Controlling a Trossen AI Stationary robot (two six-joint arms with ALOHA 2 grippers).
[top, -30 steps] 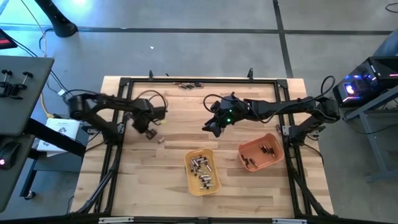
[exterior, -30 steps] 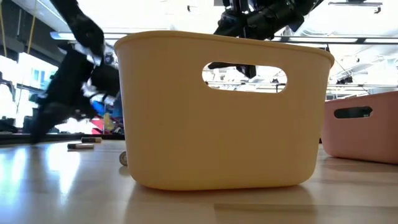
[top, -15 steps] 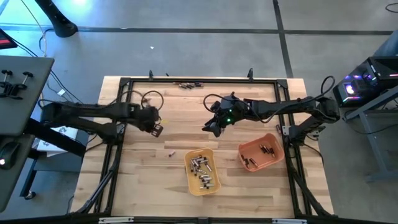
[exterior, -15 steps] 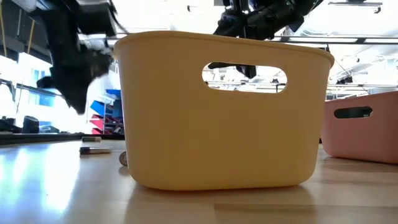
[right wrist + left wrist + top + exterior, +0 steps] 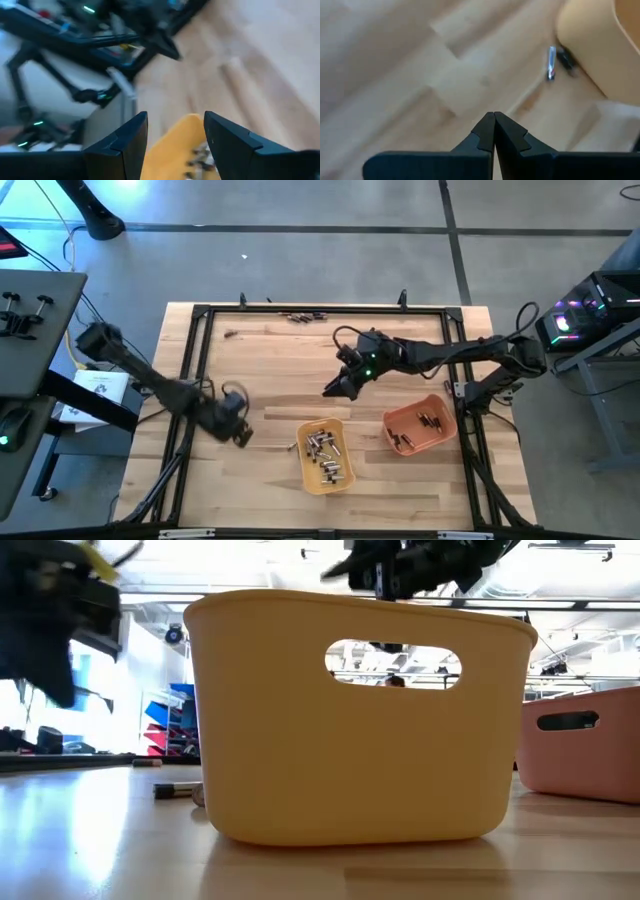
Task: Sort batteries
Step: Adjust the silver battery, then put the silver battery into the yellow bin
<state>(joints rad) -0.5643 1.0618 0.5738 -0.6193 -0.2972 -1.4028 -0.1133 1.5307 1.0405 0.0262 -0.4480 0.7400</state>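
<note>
With its fingers (image 5: 494,131) clenched empty, the left gripper (image 5: 238,434) probably nears a stray battery (image 5: 292,446) beside the yellow tray (image 5: 340,478) and must open first, while the right gripper (image 5: 332,388) hovers released.

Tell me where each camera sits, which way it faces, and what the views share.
High: overhead, straight down on the table; both arms show.
Low: table height, facing the yellow tray; arms above.
Left wrist: past the shut left gripper at a loose battery.
Right wrist: past the open right gripper toward the yellow tray.
Shared: all four show the yellow tray.
</note>
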